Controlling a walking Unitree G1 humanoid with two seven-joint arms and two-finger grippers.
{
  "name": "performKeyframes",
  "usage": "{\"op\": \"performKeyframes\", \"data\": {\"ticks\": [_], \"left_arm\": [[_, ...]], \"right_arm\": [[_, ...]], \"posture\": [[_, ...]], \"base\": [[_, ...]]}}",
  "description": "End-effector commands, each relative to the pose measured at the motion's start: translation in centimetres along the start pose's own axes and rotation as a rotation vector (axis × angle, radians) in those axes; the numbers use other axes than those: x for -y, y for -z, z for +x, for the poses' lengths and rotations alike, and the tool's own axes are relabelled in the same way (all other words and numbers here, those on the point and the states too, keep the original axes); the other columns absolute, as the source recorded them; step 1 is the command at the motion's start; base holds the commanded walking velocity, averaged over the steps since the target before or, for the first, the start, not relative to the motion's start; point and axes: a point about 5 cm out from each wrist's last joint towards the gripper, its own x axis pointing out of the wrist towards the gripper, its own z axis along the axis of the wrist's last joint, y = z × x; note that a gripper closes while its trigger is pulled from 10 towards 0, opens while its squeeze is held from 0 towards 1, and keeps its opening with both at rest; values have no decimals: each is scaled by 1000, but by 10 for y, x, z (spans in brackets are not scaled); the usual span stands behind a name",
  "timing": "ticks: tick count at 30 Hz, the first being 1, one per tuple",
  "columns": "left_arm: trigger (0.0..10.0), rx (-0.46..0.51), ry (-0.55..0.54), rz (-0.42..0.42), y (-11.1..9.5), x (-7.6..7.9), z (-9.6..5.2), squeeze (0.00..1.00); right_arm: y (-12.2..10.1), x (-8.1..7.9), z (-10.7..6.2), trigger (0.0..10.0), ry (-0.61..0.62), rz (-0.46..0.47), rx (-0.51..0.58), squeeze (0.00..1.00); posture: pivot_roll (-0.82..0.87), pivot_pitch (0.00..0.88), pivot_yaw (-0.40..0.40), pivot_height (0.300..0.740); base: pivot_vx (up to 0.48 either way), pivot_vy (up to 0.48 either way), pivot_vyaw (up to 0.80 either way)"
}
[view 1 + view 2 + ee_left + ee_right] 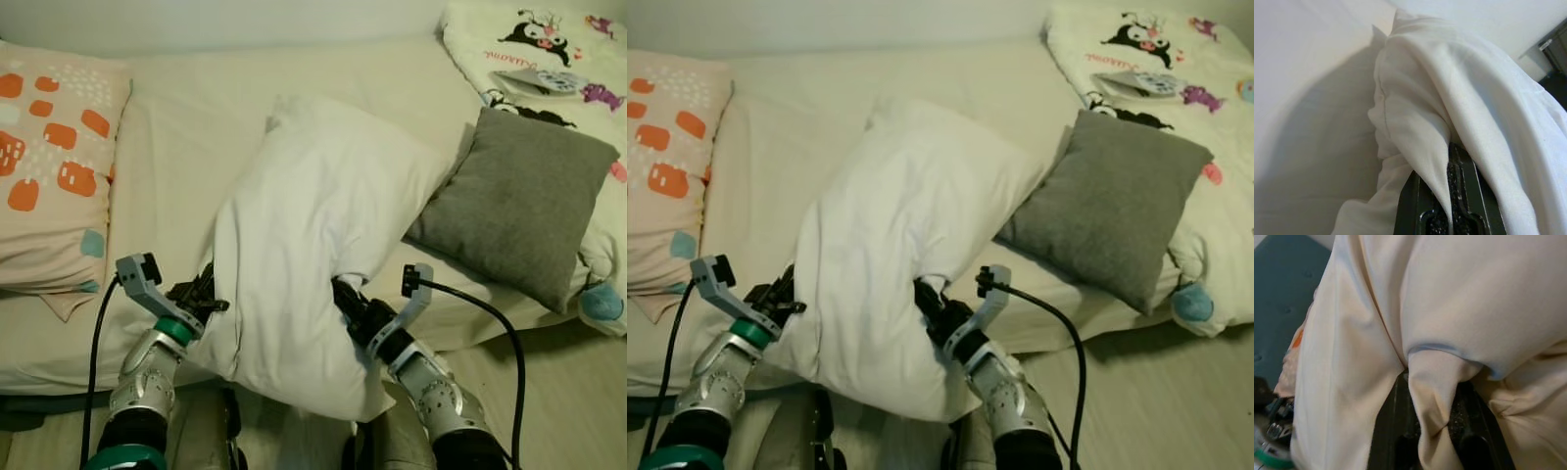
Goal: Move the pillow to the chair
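Far left on the bed (196, 117): a patterned pillow (54, 157) with orange blocks, not part of the job. Next, our left gripper (201, 299) sits at the white pillow's (313, 245) near left edge; in the left wrist view its fingers (1462, 196) are pinched onto a fold of the cover. The white pillow lies slantwise mid-bed, its near end drooping over the mattress edge between our two arms. Our right gripper (348, 299) bites the near right side; the right wrist view shows a fold of cloth clamped between its fingers (1393, 431).

Judgement: grasp stage done, carry not begun. The next move calls for a joint lift clear of the mattress, then a turn toward the chair, which we have yet to locate.

Right of centre: a grey cushion (514, 215) touching the white pillow's far right corner, so it may drag. Beyond it, a cartoon-print blanket (549, 59).
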Motion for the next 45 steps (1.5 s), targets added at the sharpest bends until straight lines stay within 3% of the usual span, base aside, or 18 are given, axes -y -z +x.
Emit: {"op": "performKeyframes", "data": {"ticks": [1,5,10,15,16,21,22,23,24,30,45], "left_arm": [[0,-20,46,24,4,10,4,0],[0,2,73,89,-3,28,12,0],[0,13,84,119,-5,39,20,0],[0,14,59,241,-9,46,22,0],[10000,22,-33,308,-13,44,23,0],[10000,54,-61,329,-23,47,26,0],[10000,44,-82,407,-24,48,28,0],[10000,44,-82,407,-24,48,28,0],[10000,32,-116,523,-22,50,30,0],[10000,35,-147,480,-21,51,31,0],[10000,-6,-179,603,-14,49,24,0]], "right_arm": [[6,-15,12,0,-58,12,-12,0],[-7,-24,22,0,-79,12,63,0],[-10,-25,25,0,-78,3,81,0],[-17,-26,25,0,-38,-41,134,0],[-23,-25,27,10000,5,-80,148,0],[-34,-32,31,10000,-5,-133,173,0],[-35,-34,32,10000,-3,-152,176,0],[-35,-34,32,10000,-3,-152,176,0],[-34,-37,35,10000,15,-193,169,0],[-31,-38,38,10000,40,-206,166,0],[-31,-31,37,10000,99,-223,165,0]], "posture": [[95,2,27,598],[97,0,22,598],[108,0,4,598],[123,0,-19,598],[118,0,-15,598],[98,0,-2,598],[96,0,-1,598],[96,0,-1,598],[95,0,-2,608],[92,0,0,628],[98,0,-14,688]], "base": [[0,0,0],[0,0,0],[0,0,0],[0,0,0],[0,0,0],[0,0,0],[0,0,0],[0,0,0],[0,0,0],[0,0,0],[0,0,0]]}}
